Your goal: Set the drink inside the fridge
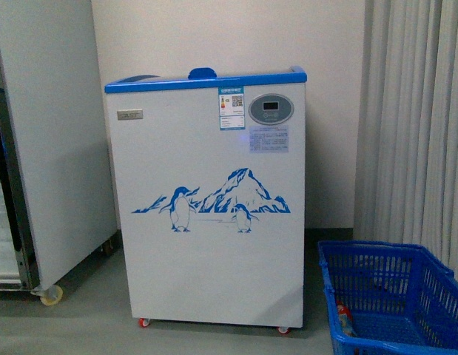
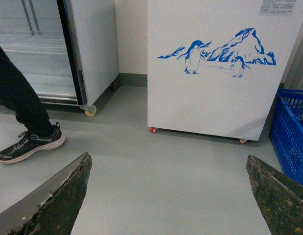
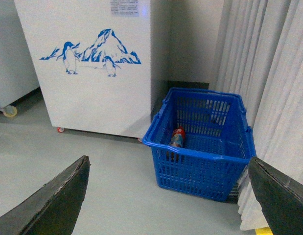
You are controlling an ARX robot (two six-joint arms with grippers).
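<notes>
1. Front view.
   - Fridge [image 1: 206,200]: upright against the wall. The lid is seen edge-on under the blue rim and looks closed.
   - Basket [image 1: 376,250]: on the floor just beside the fridge, to its right.
   - Drink [image 1: 345,319]: lying low inside the basket, barely visible.
   - Arms: none in view.
   - Risk: if the lid is not slid back first, the bottle meets glass.
2. Left wrist view.
   - Left claw [image 2: 168,196]: wide, empty, above bare floor and facing the fridge front.
   - Shoe [image 2: 31,143]: a person's shoe and leg, near the cabinet [image 2: 92,44].
   - Risk: a broad arm swing could strike the leg.
3. Right wrist view.
   - Right claw [image 3: 168,196]: wide, empty, well apart from the basket.
   - Drink: on its side on the basket bottom, close to one wall.
   - Risk: the deep walls may block the fingers. The round bottle may roll or slip from a shallow pinch, or snag the rim on lifting.
</notes>
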